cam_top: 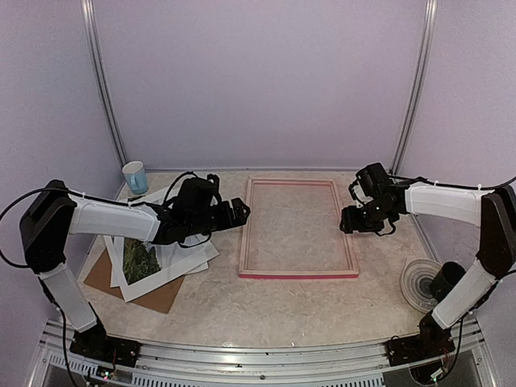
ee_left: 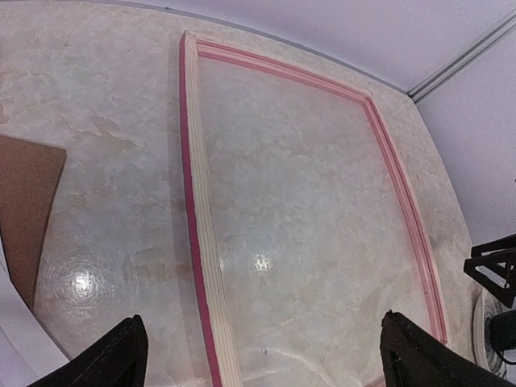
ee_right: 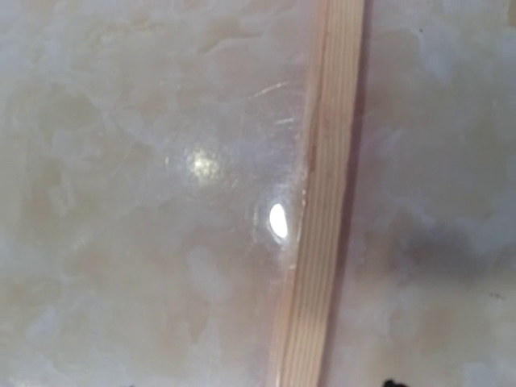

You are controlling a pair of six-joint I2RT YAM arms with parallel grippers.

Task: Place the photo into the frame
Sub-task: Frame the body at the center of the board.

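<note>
on the table (cam_top: 266,310), frame (cam_top: 298,275) lengthwise near-to-far

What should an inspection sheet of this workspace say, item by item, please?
Surface: glossy marbled beige tabletop.
Job's things: thin rectangular pink-and-pale-wood frame lies flat mid-table, holding only a clear pane; green landscape paper photo lies at left, outside it.
Clutter: white cardboard mat, brown backing board, blue-and-white cup, round grey disc at right.
Grippers: left gripper open at the frame's left rail; right gripper over its right rail, opening unclear.
Cables: black cables along both arms.
Surroundings: pale lilac walls, metal corner rails.
</note>
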